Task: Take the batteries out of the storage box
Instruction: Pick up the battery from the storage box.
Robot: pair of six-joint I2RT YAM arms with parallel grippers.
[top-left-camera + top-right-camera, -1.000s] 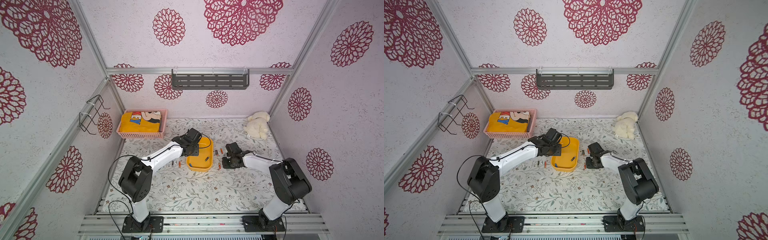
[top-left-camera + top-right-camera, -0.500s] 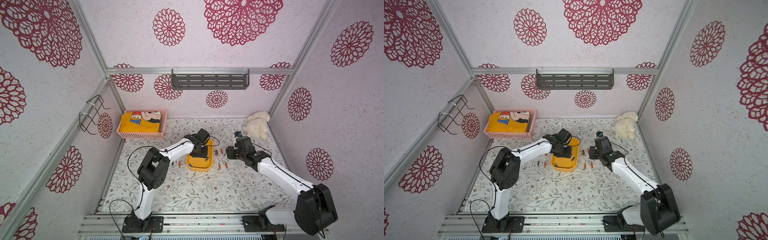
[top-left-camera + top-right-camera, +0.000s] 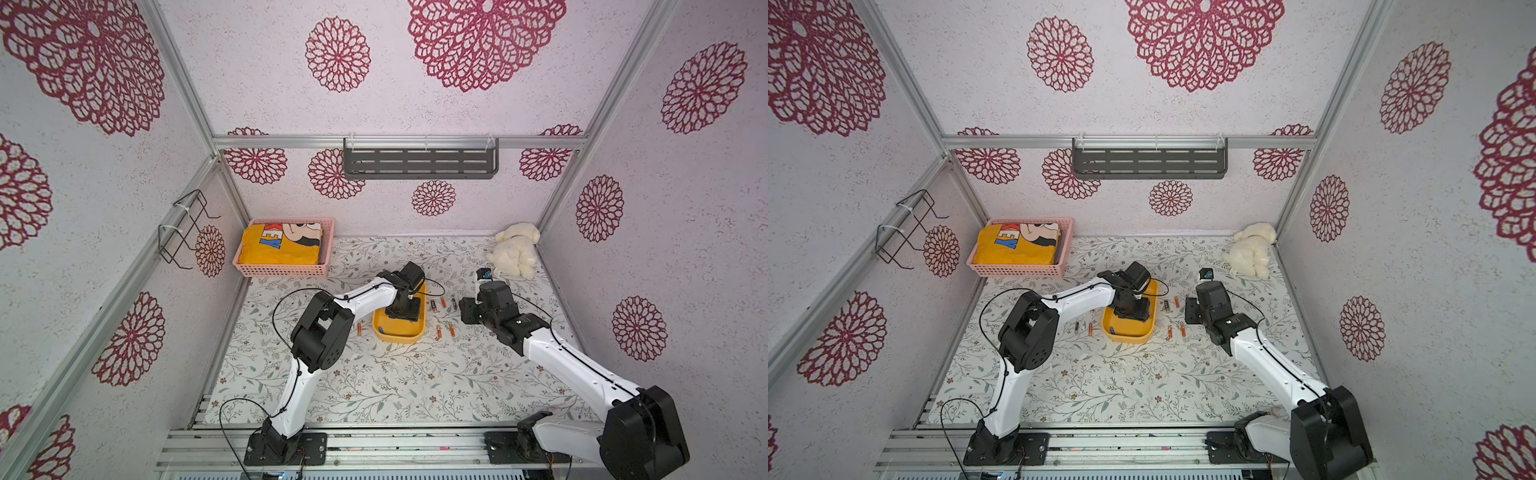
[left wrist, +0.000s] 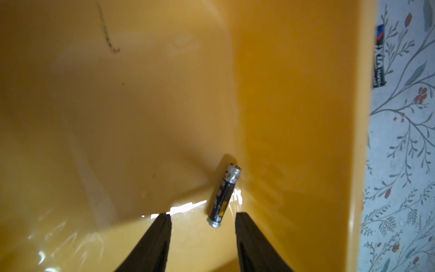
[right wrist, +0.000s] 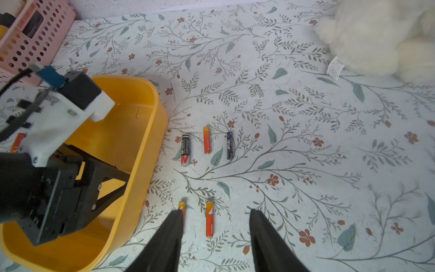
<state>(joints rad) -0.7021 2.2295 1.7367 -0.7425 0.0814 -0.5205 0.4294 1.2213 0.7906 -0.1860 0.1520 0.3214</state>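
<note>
Black battery (image 4: 223, 195) (label blurred) | left pincer (image 4: 203, 214) spread, empty | right pincer (image 5: 216, 212) spread, empty

Blue letters "EY" on yellow cloth (image 3: 286, 251), print on black battery (image 5: 185, 150) and plush toy tag (image 5: 335, 68) illegible.

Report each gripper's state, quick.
Left gripper: open, empty, inside the storage box, by a black battery.
Right gripper: open, empty, near an orange battery on the table.

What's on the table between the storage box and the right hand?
Five loose batteries, clearest in the right wrist view: a black one, an orange one, a dark blue-tipped one, and two more orange ones nearer the right hand.
</note>
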